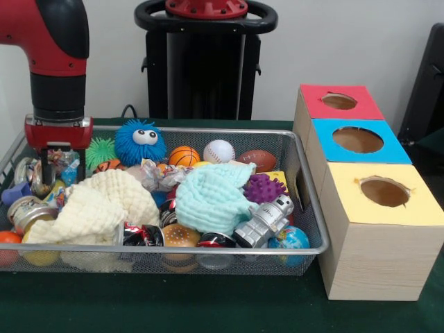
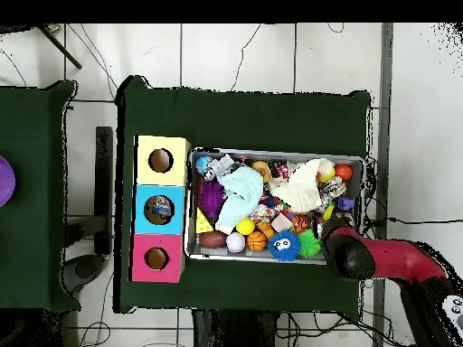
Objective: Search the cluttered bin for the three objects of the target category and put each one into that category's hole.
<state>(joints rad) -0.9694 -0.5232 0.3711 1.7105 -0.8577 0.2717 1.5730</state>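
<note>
Green-draped desk [image 1: 208, 312]: hand [image 1: 57, 166] dips into wire bin [image 1: 305, 208] corner (finger spread indiscernible), apparently probing clutter for targets.

The gripper [image 1: 50, 163] is down inside the wire bin [image 1: 309, 187], hard by its end wall, and it's tight there: tins and wrapped bits crowd right round the jaws, though whether anything sits between them is hard to tell. Beside the jaws towards the bin's middle, the cream cloth [image 1: 97, 208] humps up, with the mint cloth [image 1: 211, 198] beyond it, smothering what lies beneath. Behind, the blue fuzzy ball [image 1: 141, 141] stands tall. Well away past the bin's other end, the three box holes [image 1: 383, 191] lie open from above.
</note>
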